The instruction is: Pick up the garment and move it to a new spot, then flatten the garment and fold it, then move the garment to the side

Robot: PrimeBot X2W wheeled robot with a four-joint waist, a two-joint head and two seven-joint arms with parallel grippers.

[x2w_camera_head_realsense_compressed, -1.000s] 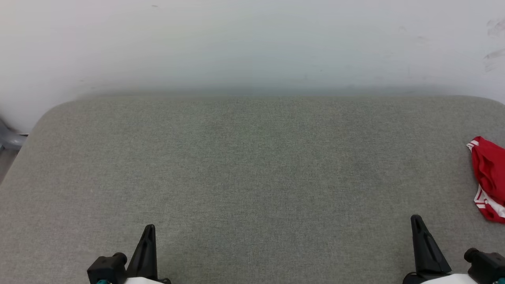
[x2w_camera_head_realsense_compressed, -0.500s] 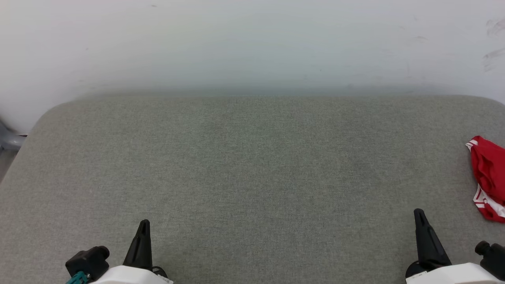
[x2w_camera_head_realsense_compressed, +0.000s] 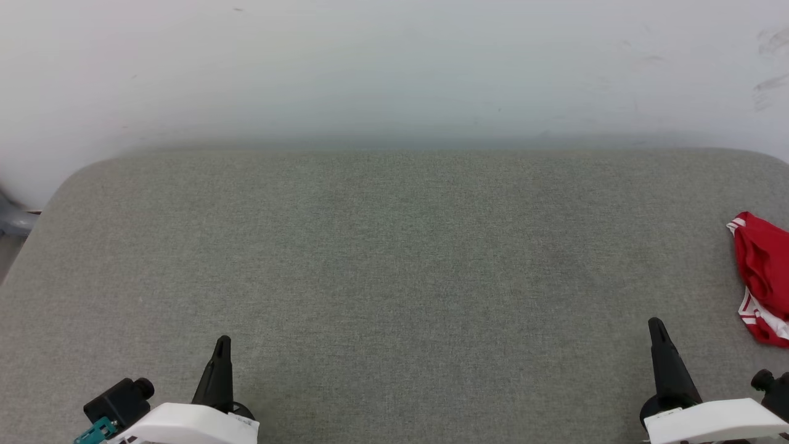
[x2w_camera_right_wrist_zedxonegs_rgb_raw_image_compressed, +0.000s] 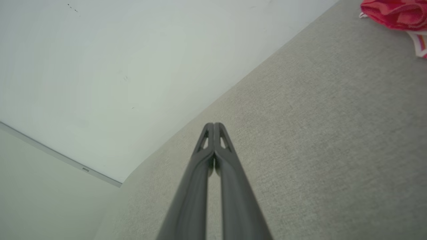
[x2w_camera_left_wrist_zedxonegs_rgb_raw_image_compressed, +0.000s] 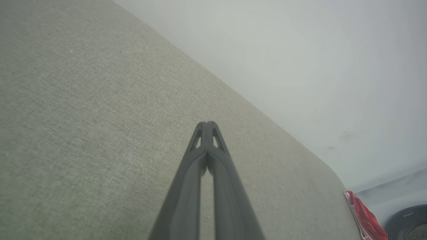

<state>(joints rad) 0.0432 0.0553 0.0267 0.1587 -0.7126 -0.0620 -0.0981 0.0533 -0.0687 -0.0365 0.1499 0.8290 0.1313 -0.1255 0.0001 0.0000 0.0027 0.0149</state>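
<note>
The garment [x2w_camera_head_realsense_compressed: 763,277], red with red-and-white striped trim, lies bunched at the far right edge of the grey padded table [x2w_camera_head_realsense_compressed: 394,259], partly cut off by the picture's edge. It also shows at the lower right of the left wrist view as the garment [x2w_camera_left_wrist_zedxonegs_rgb_raw_image_compressed: 365,218] and at the top right of the right wrist view as the garment [x2w_camera_right_wrist_zedxonegs_rgb_raw_image_compressed: 395,13]. My left gripper [x2w_camera_head_realsense_compressed: 222,342] is shut and empty at the lower left. My right gripper [x2w_camera_head_realsense_compressed: 655,324] is shut and empty at the lower right, to the left of the garment and apart from it. Both pairs of fingertips touch, as seen on the left gripper [x2w_camera_left_wrist_zedxonegs_rgb_raw_image_compressed: 207,124] and the right gripper [x2w_camera_right_wrist_zedxonegs_rgb_raw_image_compressed: 213,124].
A pale wall [x2w_camera_head_realsense_compressed: 394,68] rises behind the table's far edge. A grey object [x2w_camera_head_realsense_compressed: 12,216] sits beyond the table's left corner. A dark round object [x2w_camera_left_wrist_zedxonegs_rgb_raw_image_compressed: 408,223] lies on the floor past the table's right end.
Both arms have moved slightly forward and turned, with more of the white forearms showing; the fingertips have risen slightly in the picture. The garment has not moved.
</note>
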